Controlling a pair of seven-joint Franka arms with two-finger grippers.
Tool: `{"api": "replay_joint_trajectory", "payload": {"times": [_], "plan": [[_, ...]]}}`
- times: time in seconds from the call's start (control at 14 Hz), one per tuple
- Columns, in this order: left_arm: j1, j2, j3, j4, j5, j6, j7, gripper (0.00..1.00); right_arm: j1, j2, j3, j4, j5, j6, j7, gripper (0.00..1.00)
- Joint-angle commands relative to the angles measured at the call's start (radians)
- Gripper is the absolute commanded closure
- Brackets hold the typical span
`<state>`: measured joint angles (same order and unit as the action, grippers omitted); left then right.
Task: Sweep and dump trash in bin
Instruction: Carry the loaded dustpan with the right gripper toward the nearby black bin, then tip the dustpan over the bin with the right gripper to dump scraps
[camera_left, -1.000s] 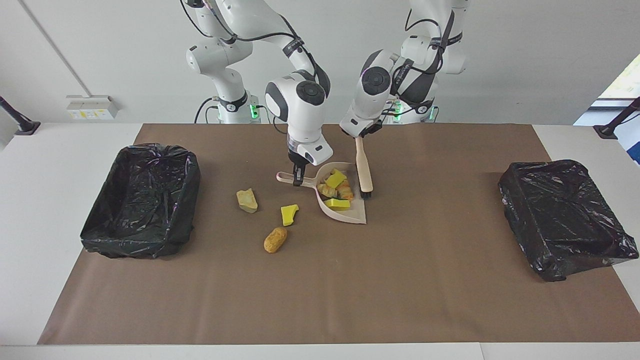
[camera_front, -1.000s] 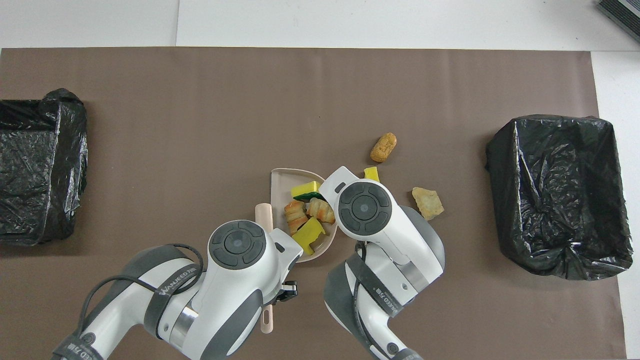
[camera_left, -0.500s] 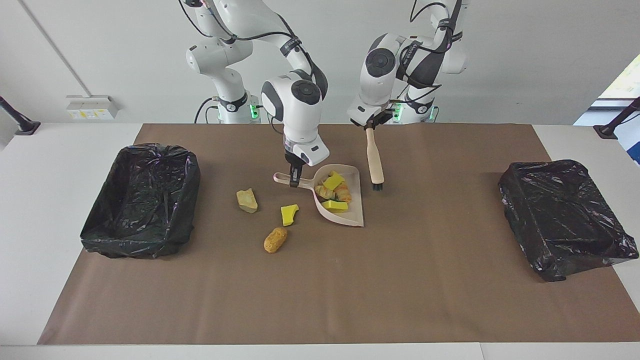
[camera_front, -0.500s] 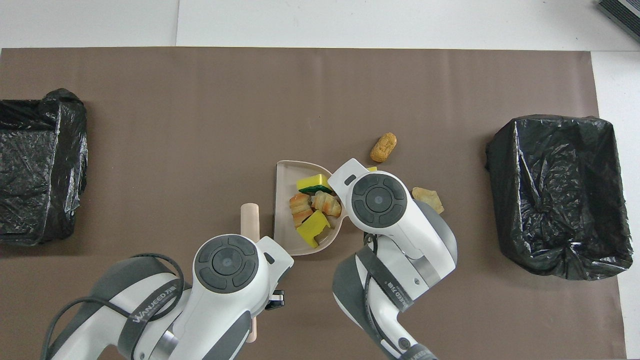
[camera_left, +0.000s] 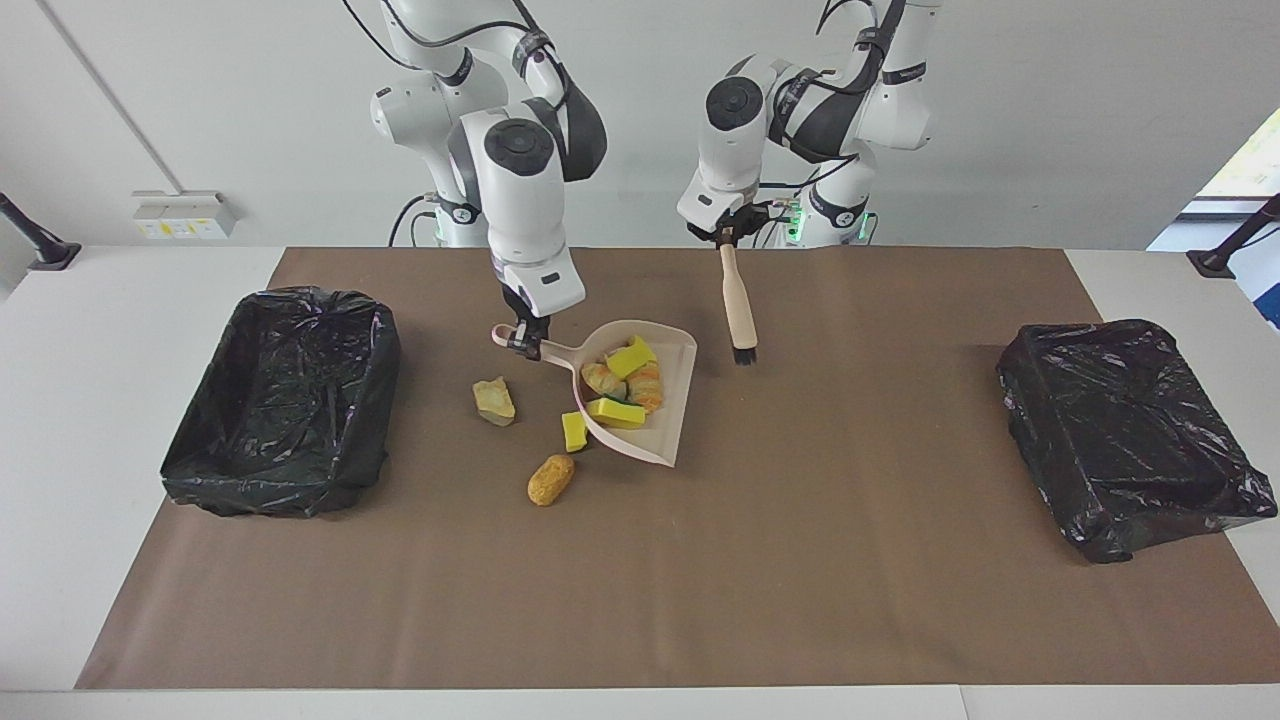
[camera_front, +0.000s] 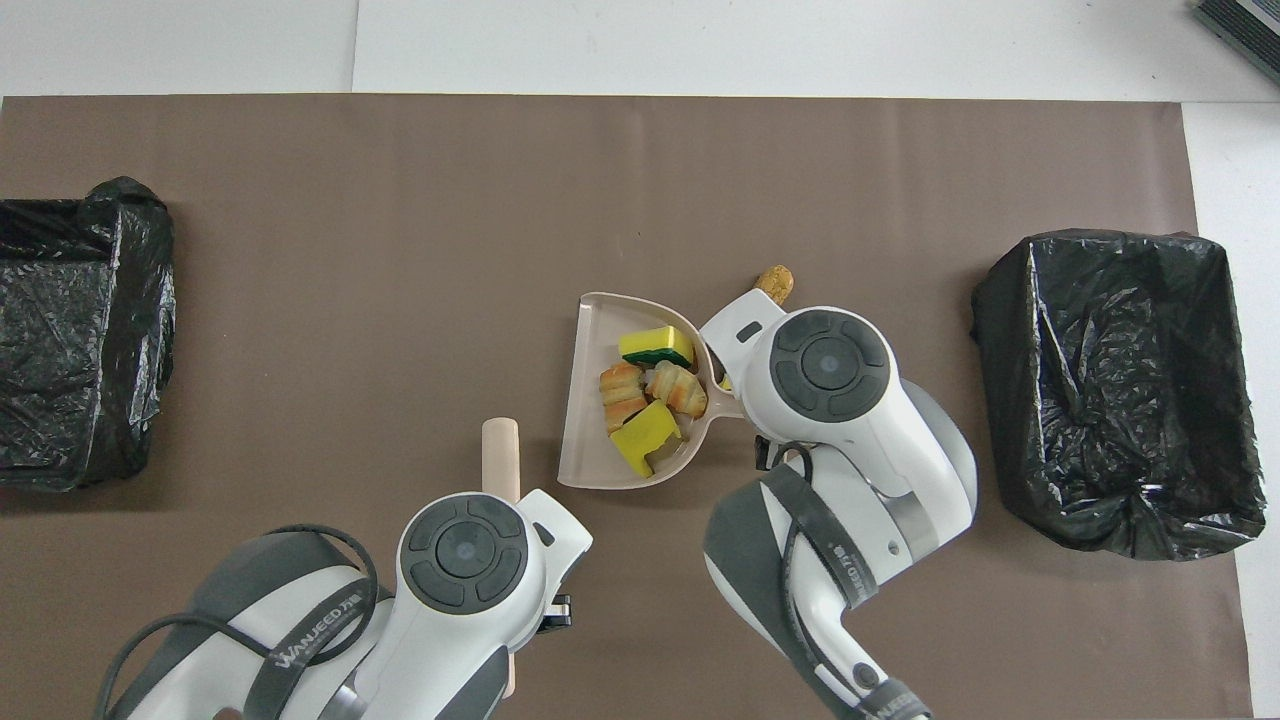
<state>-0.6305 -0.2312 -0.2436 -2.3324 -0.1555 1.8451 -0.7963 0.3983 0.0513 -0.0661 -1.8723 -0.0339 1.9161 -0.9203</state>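
My right gripper (camera_left: 527, 340) is shut on the handle of the pale pink dustpan (camera_left: 662, 440) and holds it raised over the mat. The pan carries several pieces of trash (camera_left: 625, 382): yellow sponge chunks and bread-like pieces, which also show in the overhead view (camera_front: 650, 385). My left gripper (camera_left: 727, 237) is shut on the beige-handled brush (camera_left: 740, 310), which hangs bristles down above the mat beside the pan. A tan scrap (camera_left: 494, 400), a yellow chunk (camera_left: 573, 431) and an orange-brown piece (camera_left: 550, 480) lie loose on the mat. In the overhead view both grippers are hidden under their arms.
A black-lined bin (camera_left: 280, 400) stands at the right arm's end of the table and shows in the overhead view (camera_front: 1115, 390). A second black-lined bin (camera_left: 1125, 435) stands at the left arm's end. A brown mat (camera_left: 800, 560) covers the table.
My right gripper lifted the loaded dustpan and carried it toward the right arm's end. My left gripper raised the brush and drew it back toward the robots.
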Motion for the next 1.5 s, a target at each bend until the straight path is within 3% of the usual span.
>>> {"api": "replay_joint_trajectory", "payload": {"times": [0.0,0.29,0.57,0.86,1.07,1.21,1.29,1.43], "plan": [[-0.086,-0.033,0.009,-0.054,-0.002,0.074,-0.064,1.0,-0.154,-0.071,0.003,0.016,0.067,-0.055,-0.145,1.0],[-0.17,0.015,0.007,-0.085,-0.068,0.175,-0.077,1.0,-0.391,-0.082,-0.001,0.087,0.088,-0.164,-0.343,1.0],[-0.206,0.01,0.007,-0.125,-0.105,0.217,-0.072,1.0,-0.62,-0.082,-0.041,0.122,0.095,-0.222,-0.512,1.0],[-0.209,0.016,0.007,-0.137,-0.122,0.218,-0.046,1.0,-0.736,-0.077,-0.064,0.154,-0.119,-0.189,-0.659,1.0],[-0.213,0.036,0.007,-0.139,-0.136,0.227,-0.052,1.0,-0.782,-0.077,-0.07,0.148,-0.225,-0.08,-0.755,1.0],[-0.204,0.039,0.009,-0.134,-0.137,0.22,-0.041,0.95,-0.791,-0.068,-0.072,0.14,-0.315,-0.019,-0.758,1.0],[-0.196,0.05,0.009,-0.127,-0.139,0.22,-0.034,0.82,-0.802,-0.065,-0.07,0.125,-0.34,0.009,-0.762,1.0],[-0.163,0.062,0.012,-0.09,-0.139,0.212,-0.037,0.66,-0.799,-0.07,-0.07,0.098,-0.409,0.052,-0.77,1.0]]}}
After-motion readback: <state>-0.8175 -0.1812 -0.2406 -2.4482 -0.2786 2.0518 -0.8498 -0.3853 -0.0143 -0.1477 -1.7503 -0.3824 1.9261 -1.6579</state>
